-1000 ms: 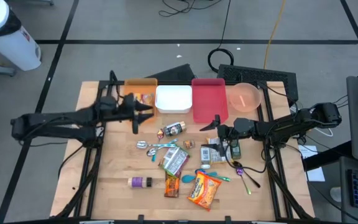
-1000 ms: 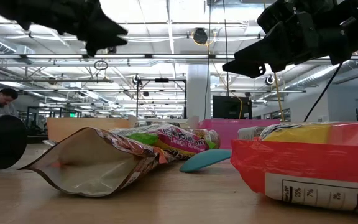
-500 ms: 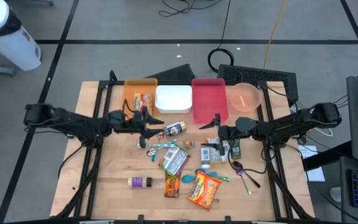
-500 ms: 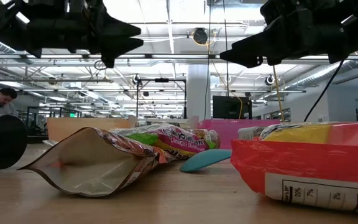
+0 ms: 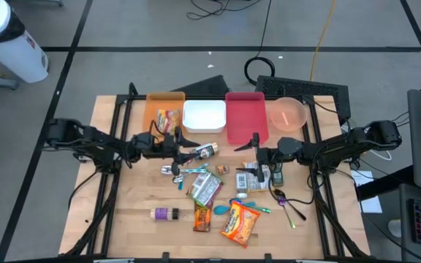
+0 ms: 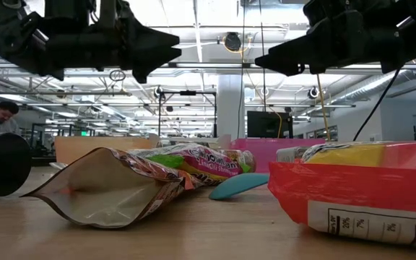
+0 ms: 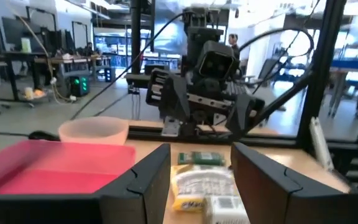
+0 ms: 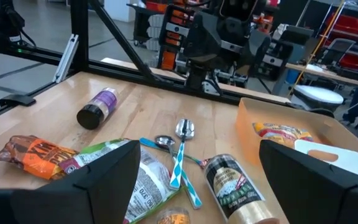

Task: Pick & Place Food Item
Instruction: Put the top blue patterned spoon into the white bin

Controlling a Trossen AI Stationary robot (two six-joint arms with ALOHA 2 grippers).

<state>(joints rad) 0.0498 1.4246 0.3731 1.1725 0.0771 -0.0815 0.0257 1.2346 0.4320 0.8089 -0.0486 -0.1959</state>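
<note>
Here, left gripper (image 5: 189, 148) at frame centre-left, fingers spread and empty, hovering above the surface (image 5: 134, 191) beside a small jar (image 5: 206, 151), right gripper (image 5: 248, 145) centre-right, fingers parted (nothing held), snack packet (image 5: 169, 117) lying in the orange bin (image 5: 153, 104), upper left.

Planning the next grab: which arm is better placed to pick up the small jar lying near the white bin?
Left. The open left gripper hovers right beside the jar, while the open right gripper waits farther off, near the pink bin.
</note>
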